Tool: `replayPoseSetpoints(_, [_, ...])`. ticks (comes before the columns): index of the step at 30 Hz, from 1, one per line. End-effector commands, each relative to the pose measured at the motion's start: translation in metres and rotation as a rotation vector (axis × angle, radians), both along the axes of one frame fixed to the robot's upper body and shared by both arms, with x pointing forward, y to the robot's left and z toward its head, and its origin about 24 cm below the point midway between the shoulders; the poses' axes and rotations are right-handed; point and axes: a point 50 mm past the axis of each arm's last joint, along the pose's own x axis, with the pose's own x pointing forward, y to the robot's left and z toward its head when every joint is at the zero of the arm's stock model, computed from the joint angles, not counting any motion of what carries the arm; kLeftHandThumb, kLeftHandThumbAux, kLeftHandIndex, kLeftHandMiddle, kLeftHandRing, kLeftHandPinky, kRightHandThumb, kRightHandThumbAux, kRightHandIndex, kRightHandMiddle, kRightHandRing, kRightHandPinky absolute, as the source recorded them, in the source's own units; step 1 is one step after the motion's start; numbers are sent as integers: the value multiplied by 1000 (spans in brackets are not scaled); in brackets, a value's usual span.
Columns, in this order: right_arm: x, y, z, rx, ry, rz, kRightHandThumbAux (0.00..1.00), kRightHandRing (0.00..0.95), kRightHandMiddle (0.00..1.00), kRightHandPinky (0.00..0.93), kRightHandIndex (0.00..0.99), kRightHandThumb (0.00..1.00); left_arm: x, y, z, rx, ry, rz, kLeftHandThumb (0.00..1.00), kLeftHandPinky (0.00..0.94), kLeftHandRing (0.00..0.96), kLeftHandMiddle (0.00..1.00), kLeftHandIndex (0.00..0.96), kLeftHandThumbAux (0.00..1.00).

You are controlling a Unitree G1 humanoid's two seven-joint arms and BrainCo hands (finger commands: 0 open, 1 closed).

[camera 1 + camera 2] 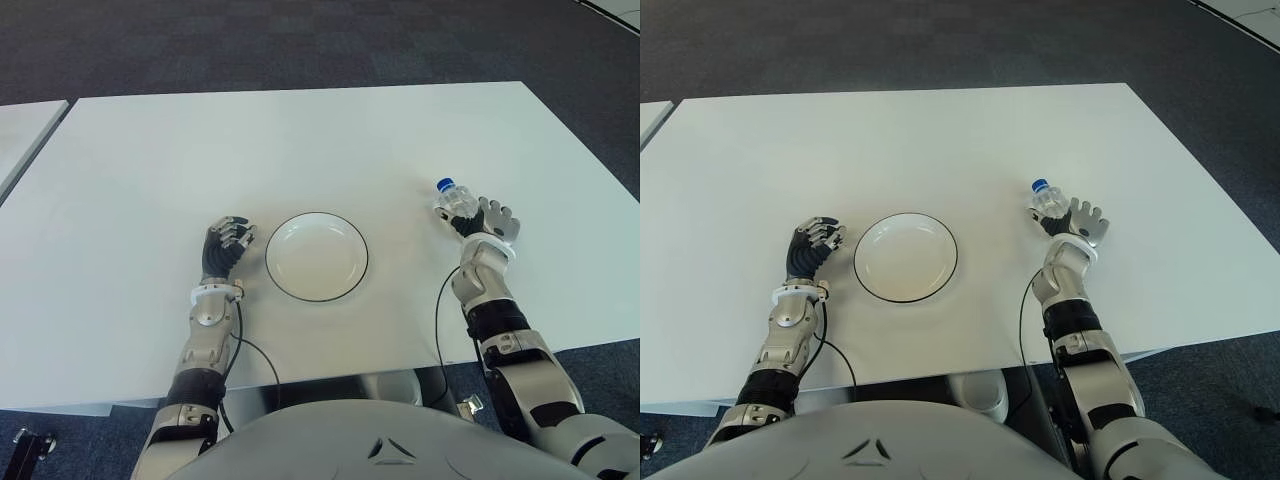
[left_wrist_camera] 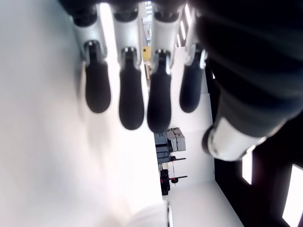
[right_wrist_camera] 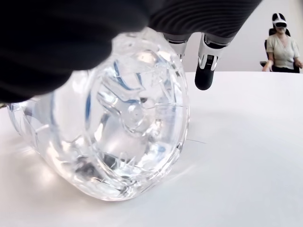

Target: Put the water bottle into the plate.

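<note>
A clear water bottle (image 1: 455,199) with a blue cap lies on its side on the white table (image 1: 300,140), right of the plate. My right hand (image 1: 492,222) sits against its right side with fingers spread, not wrapped around it. The right wrist view shows the bottle's base (image 3: 123,137) close up under my palm, with a fingertip (image 3: 207,75) stretched out beyond it. The white, dark-rimmed plate (image 1: 316,258) holds nothing and stands near the table's front middle. My left hand (image 1: 226,240) shows just left of the plate, fingers loosely bent and holding nothing.
A second white table (image 1: 25,130) adjoins at the far left. Dark carpet surrounds the tables. A black cable (image 1: 438,310) hangs off the front edge beside my right forearm. A person wearing a headset (image 3: 283,40) sits far off in the right wrist view.
</note>
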Motion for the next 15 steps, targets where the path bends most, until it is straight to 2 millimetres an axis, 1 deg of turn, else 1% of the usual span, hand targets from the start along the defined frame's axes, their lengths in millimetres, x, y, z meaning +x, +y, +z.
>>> replayPoseSetpoints(1, [-45, 10, -74, 108, 315, 0, 250, 0, 0, 22, 0, 516, -23, -1, -28, -22, 172, 25, 704, 538, 568, 566, 429, 717])
replayPoseSetpoints(6, [-44, 11, -74, 80, 294, 27, 325, 11, 0, 115, 0, 496, -24, -1, -27, -23, 169, 40, 705, 527, 562, 564, 429, 716])
replayPoseSetpoints(8, [-44, 12, -74, 76, 281, 31, 360, 63, 37, 178, 0, 490, -24, 0, -27, -20, 168, 43, 705, 526, 560, 561, 429, 717])
replayPoseSetpoints(11, [-43, 12, -74, 76, 269, 32, 383, 101, 69, 217, 0, 486, -24, 0, -27, -16, 165, 44, 706, 526, 561, 559, 429, 717])
replayPoseSetpoints(15, [-42, 13, -74, 81, 252, 35, 407, 121, 96, 221, 1, 476, -24, 1, -27, -9, 165, 43, 706, 537, 570, 562, 429, 717])
